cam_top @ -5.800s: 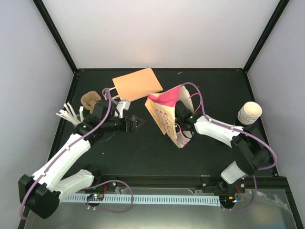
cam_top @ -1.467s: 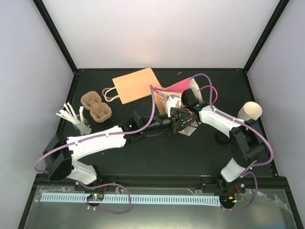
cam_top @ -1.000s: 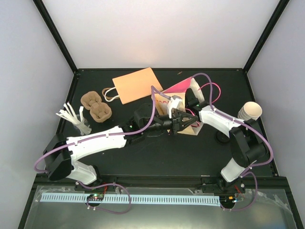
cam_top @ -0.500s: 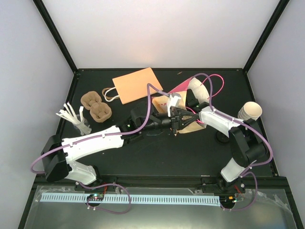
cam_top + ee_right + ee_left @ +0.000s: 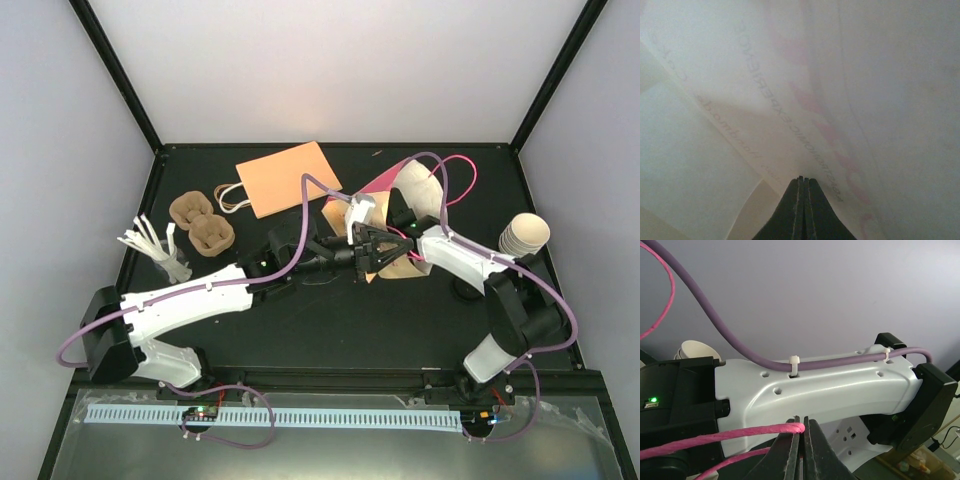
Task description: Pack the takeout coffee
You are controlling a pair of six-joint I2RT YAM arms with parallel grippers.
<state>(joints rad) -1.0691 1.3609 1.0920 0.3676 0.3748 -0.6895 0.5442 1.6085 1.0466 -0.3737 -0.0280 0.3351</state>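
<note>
A stack of cream paper cups stands at the table's right side, apart from both grippers; its rim [image 5: 694, 349] also shows in the left wrist view. A cream paper bag [image 5: 412, 193] with pink lining is held up mid-table. My left gripper [image 5: 366, 246] [image 5: 801, 427] is shut on the bag's pink cord handle [image 5: 715, 438]. My right gripper [image 5: 801, 179] is shut deep inside the bag, its tips against the printed paper wall [image 5: 790, 100]; the top view hides it behind the bag. The bag's other pink handle [image 5: 462, 176] loops to the right.
A flat orange paper bag [image 5: 288, 177] lies at the back. A brown pulp carrier [image 5: 201, 222] and a bundle of white sticks [image 5: 150, 245] sit at the left. A dark round thing [image 5: 465, 289] lies near the right arm.
The bag has been raised and tipped further toward the back right, and its free pink handle has swung out to the right. Both grippers have stayed shut.
</note>
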